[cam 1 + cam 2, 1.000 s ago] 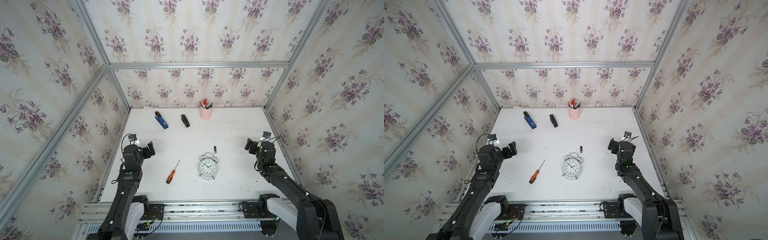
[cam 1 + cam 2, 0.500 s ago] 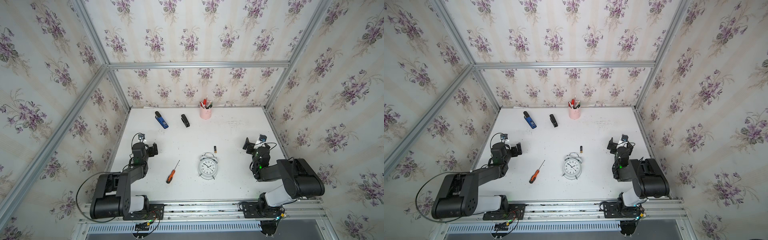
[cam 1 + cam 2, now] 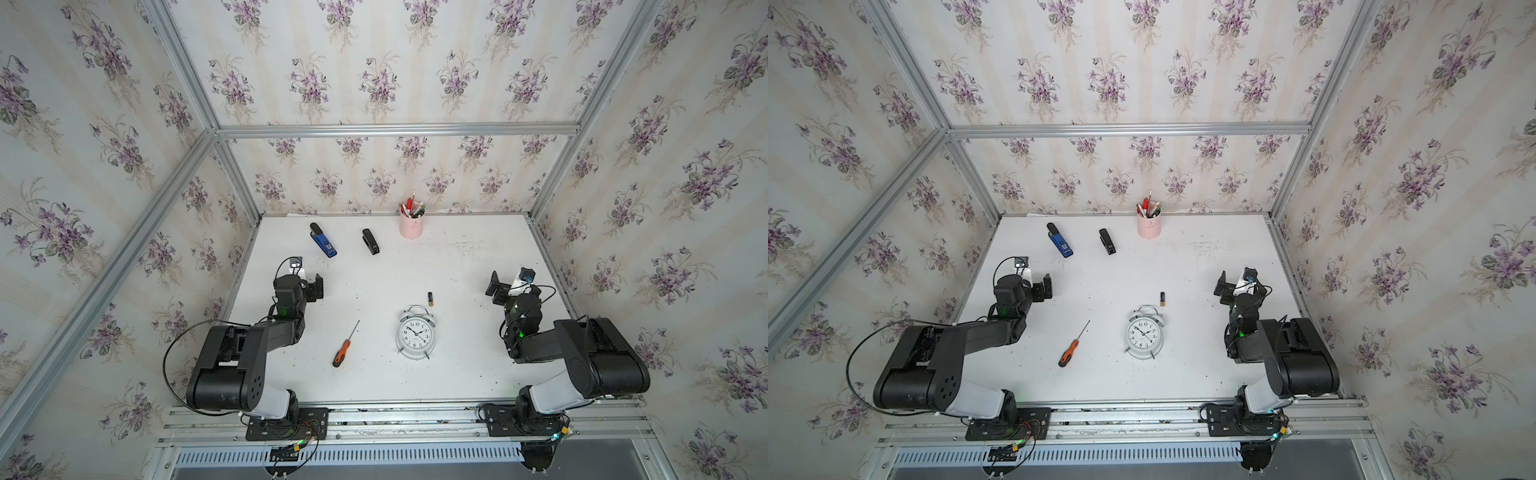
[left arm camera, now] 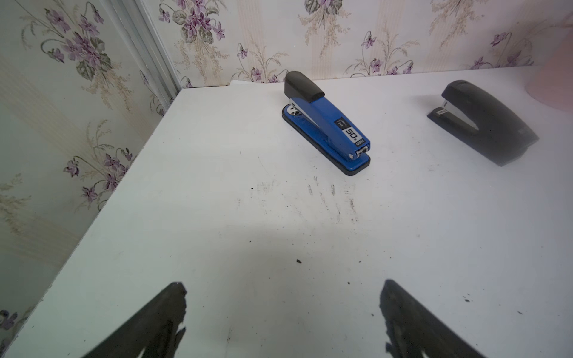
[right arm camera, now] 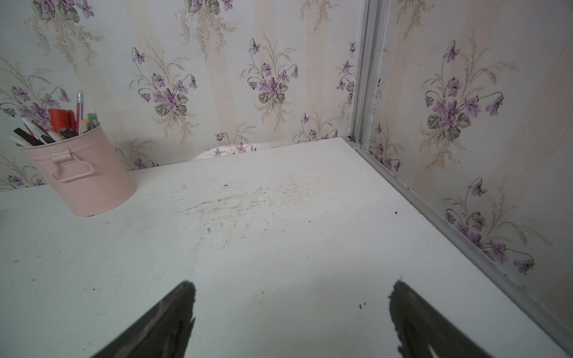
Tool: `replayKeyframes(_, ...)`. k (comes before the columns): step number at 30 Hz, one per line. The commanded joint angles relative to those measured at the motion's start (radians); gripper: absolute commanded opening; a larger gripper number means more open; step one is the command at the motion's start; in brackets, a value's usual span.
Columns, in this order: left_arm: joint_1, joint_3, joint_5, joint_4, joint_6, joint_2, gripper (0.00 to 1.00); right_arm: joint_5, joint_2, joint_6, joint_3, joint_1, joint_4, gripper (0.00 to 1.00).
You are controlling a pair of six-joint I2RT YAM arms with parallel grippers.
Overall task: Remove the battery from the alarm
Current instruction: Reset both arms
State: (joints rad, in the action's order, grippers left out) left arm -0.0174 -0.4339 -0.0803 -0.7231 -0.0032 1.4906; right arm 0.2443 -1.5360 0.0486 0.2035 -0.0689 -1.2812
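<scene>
White tabletop, walls on 3 sides, middle mostly free. Alarm nr front edge, dial up; battery lies out on the top just behind it. Left gripper & right gripper hang low by side edges, arms folded, jaws wide, empty.

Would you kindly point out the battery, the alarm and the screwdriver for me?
battery (image 3: 431, 299), in a top view, mid-body.
alarm (image 3: 416, 337), in a top view, dial centre.
screwdriver (image 3: 343, 351), in a top view, orange handle.
</scene>
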Motion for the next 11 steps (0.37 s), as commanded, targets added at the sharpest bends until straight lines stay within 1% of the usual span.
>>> replayKeyframes(1, 0.000, -0.005, 0.002, 0.017, 0.021, 0.000, 1.00, -0.004, -0.001, -0.006, 0.001, 0.000, -0.026, 1.00)
replayKeyframes(11, 0.000, -0.005, 0.002, 0.016, 0.021, 0.002, 1.00, -0.005, 0.001, -0.006, 0.001, 0.000, -0.024, 1.00)
